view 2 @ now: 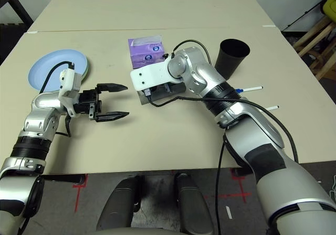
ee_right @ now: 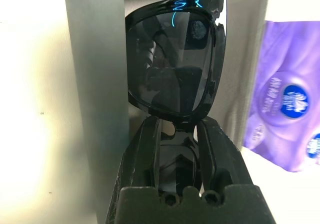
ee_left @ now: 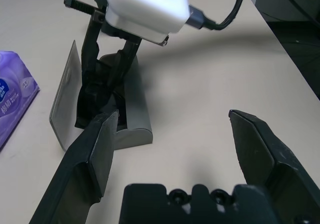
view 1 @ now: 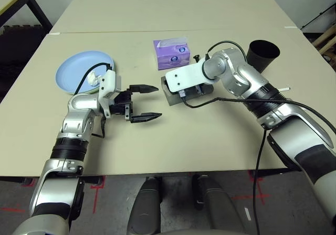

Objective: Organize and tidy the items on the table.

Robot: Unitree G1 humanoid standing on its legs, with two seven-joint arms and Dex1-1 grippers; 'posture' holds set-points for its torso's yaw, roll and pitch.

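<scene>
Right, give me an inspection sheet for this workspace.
Surface: beige table, second table butted behind.
Job's things: blue plate holding tissue; open grey case; sunglasses over the case; tissue box; black cup; pen.
Clutter: nothing seen.
Grippers: left gripper open, holding nothing; right gripper shut on sunglasses.
Cables: black cable looping from the right wrist across the tabletop.
Surroundings: red floor markings, wooden chair at the right.

I'm holding my left gripper (view 1: 146,103) level with jaws spread wide, and angling my right gripper (ee_right: 177,129) downward, fingers clamped.
</scene>
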